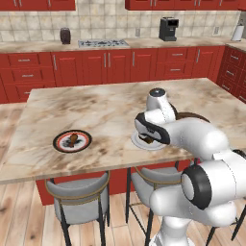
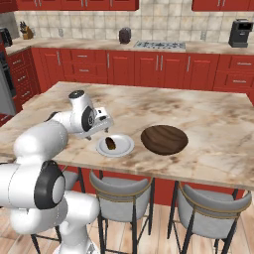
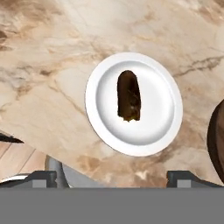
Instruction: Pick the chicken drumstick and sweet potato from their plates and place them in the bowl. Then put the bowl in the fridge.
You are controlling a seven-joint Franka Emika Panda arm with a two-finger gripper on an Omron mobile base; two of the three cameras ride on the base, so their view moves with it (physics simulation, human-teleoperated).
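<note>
One marble island [image 1: 110, 105] fills the middle of the kitchen, with three grey stools [image 1: 79, 194] tucked under its near edge. One arm [image 2: 44, 136] reaches over that edge. One dark bowl [image 2: 164, 139] sits on the top, empty, just beside the white plate [image 2: 124, 147]. Two plates in all: the white one near the island's front edge, and the red-ringed plate [image 1: 84, 143] well apart from it, further along the same edge. One sweet potato [image 3: 128, 96] lies in the middle of the white plate. One drumstick [image 1: 73, 140] lies on the red-ringed plate. One gripper [image 3: 111, 177] hangs above the white plate with its fingers spread wide and nothing between them.
</note>
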